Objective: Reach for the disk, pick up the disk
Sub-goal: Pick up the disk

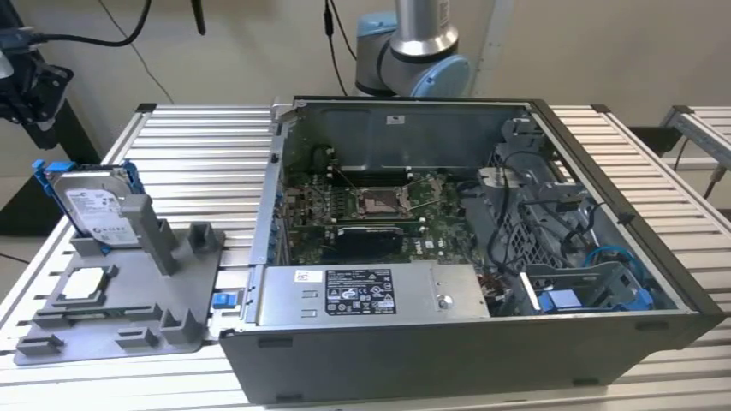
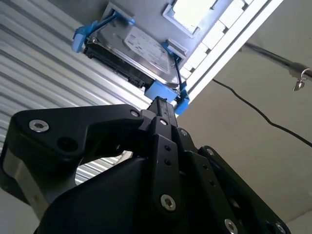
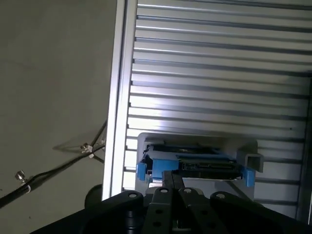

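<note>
The counter (image 1: 205,145) bears an open computer case (image 1: 457,360). At its edge, on the exterior view's left, a grey holder (image 1: 126,300) props the disk (image 1: 98,205) upright. The gripper (image 3: 171,174) hangs near, jaws clenched empty; unopened, they may strike and topple it.

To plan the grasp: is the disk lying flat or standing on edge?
Standing on edge, slightly tilted: in the exterior view the disk rises from a slot of the gray holder.
</note>
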Robot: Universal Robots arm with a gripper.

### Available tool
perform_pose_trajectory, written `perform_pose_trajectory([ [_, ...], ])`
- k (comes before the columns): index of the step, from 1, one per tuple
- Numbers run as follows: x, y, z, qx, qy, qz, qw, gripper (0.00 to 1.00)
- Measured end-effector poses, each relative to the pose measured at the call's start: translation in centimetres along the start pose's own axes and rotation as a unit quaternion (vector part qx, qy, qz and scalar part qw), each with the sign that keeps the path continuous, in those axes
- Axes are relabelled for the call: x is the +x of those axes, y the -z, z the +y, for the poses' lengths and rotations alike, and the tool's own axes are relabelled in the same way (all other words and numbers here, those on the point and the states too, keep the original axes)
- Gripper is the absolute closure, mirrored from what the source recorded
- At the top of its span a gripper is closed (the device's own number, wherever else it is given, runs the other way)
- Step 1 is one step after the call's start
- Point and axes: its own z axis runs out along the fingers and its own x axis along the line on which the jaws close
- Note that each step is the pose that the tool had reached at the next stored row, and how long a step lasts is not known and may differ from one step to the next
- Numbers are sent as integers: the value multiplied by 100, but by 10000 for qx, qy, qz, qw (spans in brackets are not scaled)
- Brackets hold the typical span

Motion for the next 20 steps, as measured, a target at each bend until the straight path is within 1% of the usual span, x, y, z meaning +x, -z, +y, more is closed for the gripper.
perform_pose_trajectory([
  [2,0,-1,0,0,179,6,9998,100],
  [5,-1,-1,0,0,448,18,9990,100],
  [8,-1,0,0,0,647,27,9979,100],
  [10,-1,0,0,0,816,34,9967,100],
  [12,-1,-1,0,0,995,41,9950,100],
  [14,-1,0,0,1,1174,49,9931,100],
  [16,-1,0,0,1,1355,56,9908,100],
  [19,0,0,0,1,1625,68,9867,100],
  [20,0,0,0,1,1690,70,9856,100],
])
